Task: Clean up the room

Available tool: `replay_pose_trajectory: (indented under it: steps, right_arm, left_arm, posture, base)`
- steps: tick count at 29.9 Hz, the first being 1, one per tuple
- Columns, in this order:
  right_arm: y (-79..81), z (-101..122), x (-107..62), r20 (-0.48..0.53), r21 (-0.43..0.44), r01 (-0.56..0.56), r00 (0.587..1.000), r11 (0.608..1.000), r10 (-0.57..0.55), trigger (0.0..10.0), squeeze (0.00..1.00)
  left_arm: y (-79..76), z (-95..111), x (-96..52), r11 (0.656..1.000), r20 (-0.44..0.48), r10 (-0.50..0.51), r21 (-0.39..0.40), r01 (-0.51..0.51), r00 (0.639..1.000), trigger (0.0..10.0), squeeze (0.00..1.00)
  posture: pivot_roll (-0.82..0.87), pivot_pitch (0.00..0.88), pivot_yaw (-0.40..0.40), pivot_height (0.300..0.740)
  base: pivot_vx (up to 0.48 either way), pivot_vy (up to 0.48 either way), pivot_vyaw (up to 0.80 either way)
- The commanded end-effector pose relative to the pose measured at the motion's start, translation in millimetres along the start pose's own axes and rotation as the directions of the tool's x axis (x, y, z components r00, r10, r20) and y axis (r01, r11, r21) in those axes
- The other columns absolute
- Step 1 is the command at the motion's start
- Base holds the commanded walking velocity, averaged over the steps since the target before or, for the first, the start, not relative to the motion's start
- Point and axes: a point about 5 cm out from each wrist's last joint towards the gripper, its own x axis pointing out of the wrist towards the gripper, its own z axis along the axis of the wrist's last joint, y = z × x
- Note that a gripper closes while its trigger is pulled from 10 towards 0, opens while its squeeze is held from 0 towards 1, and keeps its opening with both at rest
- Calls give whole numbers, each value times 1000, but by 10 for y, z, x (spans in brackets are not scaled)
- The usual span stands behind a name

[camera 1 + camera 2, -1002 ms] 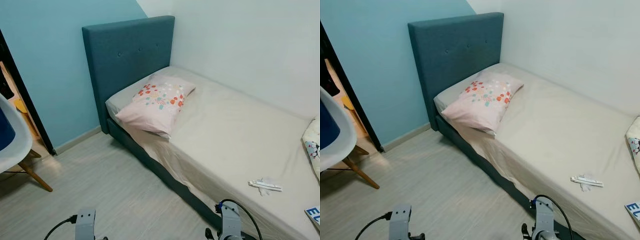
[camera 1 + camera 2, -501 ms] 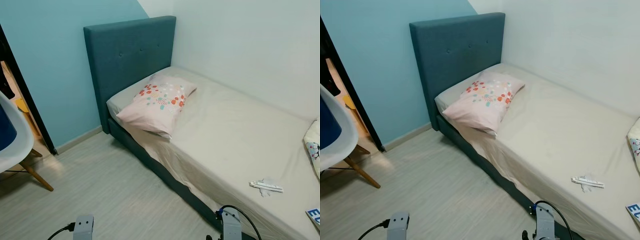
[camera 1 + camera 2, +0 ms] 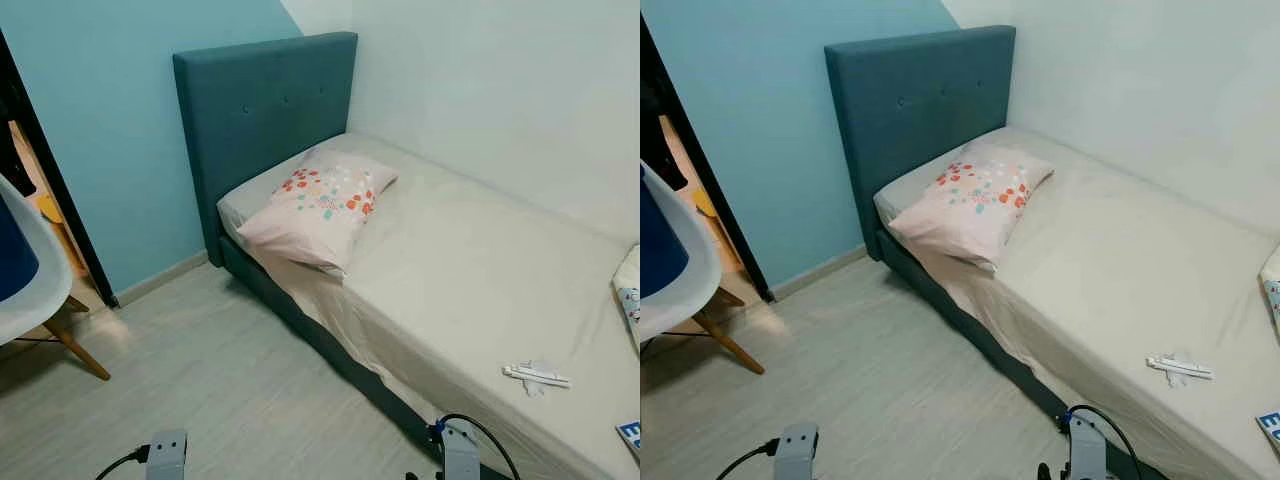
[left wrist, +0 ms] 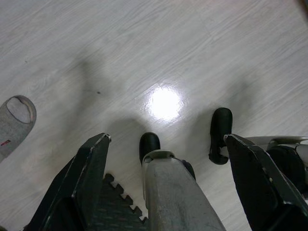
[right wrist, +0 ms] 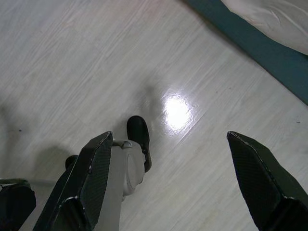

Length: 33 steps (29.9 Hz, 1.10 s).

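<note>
Jaws wide on left gripper (image 4: 166,183) and right gripper (image 5: 171,180), over floor (image 3: 200,370); grey sock (image 4: 14,122) nearby; bed (image 3: 480,270) with floral pillow (image 3: 315,210).

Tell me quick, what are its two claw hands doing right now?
Left gripper: open, holding nothing, hanging above the floor.
Right gripper: open, holding nothing, above the floor beside the bed.

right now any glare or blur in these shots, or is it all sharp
Both eye views are sharp and evenly lit across the bed. The left wrist view has a bright glare spot on the floor, with soft shadows beside it; the right wrist view shows a similar glare patch.
</note>
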Motion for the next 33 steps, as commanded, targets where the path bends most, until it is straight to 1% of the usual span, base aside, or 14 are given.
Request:
replay_pose_trajectory:
  steps: [1,9,25,31,33]
  right_arm:
    - [2,-31,-4,-1,10,0,1000,1000,0,10000,0]
    - [-22,-50,-8,-10,17,20,1000,1000,-20,10000,0]
    - [-39,-26,-8,-6,-6,18,1000,1000,-19,10000,0]
    - [-49,-28,-10,-7,-12,18,1000,1000,-18,10000,0]
    - [-64,-27,-13,-8,-15,25,1000,1000,-25,10000,0]
  left_arm:
    - [52,-41,-11,1000,-14,13,11,-12,1000,10000,0]
    - [74,-85,-21,1000,-21,23,7,-23,1000,10000,0]
    - [81,-57,-20,1000,-2,30,4,-30,1000,10000,0]
    - [94,-36,-19,998,14,56,24,-57,998,10000,0]
    - [94,-24,-19,997,23,62,34,-63,998,10000,0]
  posture:
    - [-18,0,-78,740]
    - [-17,0,-78,740]
    - [-18,0,-79,740]
    - [-18,0,-79,740]
    - [-18,0,-78,740]
  base:
    - [0,0,0]
    - [0,0,0]
    - [0,0,0]
    - [0,0,0]
    - [0,0,631]
